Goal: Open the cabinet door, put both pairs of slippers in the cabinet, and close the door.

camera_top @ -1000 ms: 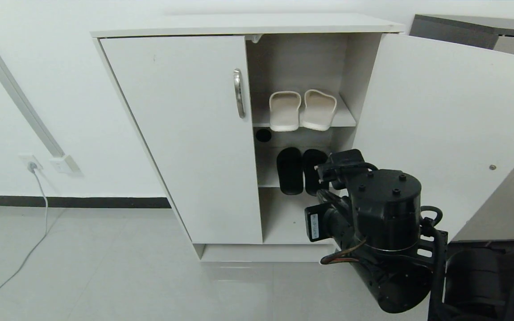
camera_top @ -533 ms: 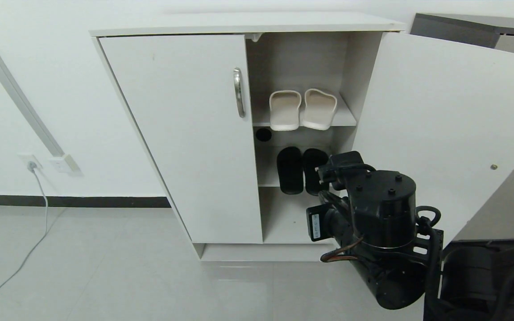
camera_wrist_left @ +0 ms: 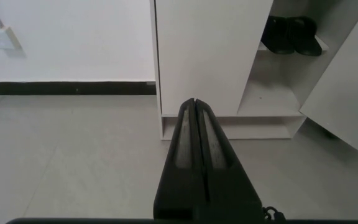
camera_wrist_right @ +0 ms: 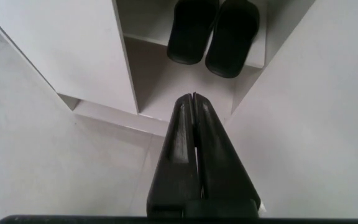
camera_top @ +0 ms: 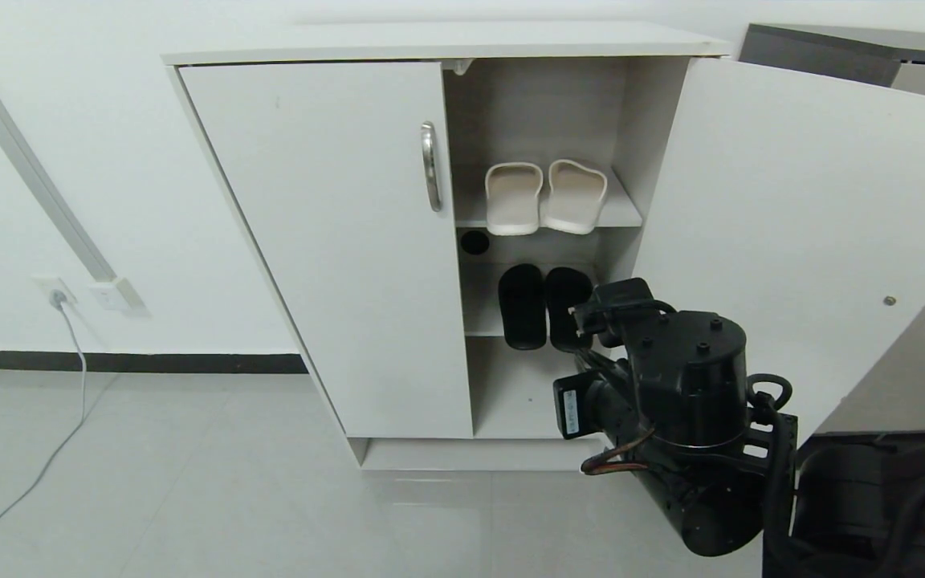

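No legible text on any surface, one small white label (camera_top: 571,406) on the right arm (camera_top: 687,377), about five o'clock in the head view, print too small to read

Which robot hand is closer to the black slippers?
Right. The right gripper sits just outside the open cabinet, with the black slippers close ahead. The left gripper is farther back over the floor.

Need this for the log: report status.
Left pincer, right pincer shut, empty. White slippers upper shelf, black slippers below. Right door open, right arm before opening.
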Robot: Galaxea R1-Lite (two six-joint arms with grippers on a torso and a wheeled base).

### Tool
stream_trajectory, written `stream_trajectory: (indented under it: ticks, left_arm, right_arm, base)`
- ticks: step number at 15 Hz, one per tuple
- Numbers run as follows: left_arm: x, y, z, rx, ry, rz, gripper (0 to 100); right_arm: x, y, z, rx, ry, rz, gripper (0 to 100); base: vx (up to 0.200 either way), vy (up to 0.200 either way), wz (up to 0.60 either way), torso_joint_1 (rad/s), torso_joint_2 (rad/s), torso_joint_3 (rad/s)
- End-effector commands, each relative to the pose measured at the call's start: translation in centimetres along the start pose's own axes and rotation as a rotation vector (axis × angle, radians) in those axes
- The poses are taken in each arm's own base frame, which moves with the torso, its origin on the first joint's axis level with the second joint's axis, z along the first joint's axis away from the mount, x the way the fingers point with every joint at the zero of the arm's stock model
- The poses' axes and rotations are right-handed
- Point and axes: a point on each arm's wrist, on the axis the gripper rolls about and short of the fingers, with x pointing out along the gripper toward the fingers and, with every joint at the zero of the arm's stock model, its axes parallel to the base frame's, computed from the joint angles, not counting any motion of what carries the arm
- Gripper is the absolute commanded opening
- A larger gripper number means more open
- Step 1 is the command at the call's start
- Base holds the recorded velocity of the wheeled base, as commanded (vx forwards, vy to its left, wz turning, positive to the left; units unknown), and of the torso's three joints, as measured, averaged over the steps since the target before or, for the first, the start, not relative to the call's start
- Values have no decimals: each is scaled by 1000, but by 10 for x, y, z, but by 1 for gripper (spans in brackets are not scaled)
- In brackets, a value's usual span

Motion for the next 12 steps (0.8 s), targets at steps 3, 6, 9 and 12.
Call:
stream_trajectory:
  ticks: [3, 6, 9, 12]
  left_arm:
    - [0, 0, 0, 3, -1, -1, 0]
    - [0, 0, 0, 3, -1, -1, 0]
    - [0, 0, 0, 3, -1, -1, 0]
    - [0, 0, 0, 3, 0, -1, 0]
  right_arm:
    - [-1, -2, -7, -15, 21, 21, 0]
    - [0, -3, -7, -15, 20, 16, 0]
    - [2, -2, -7, -18, 20, 17, 0]
    - [1, -1, -8, -14, 15, 18, 0]
  base:
    - [0, 0, 0, 0, 0, 0]
    - [0, 0, 0, 14, -141, -199]
    - [0, 0, 0, 46, -445, -346]
    - [0, 0, 0, 97, -461, -359]
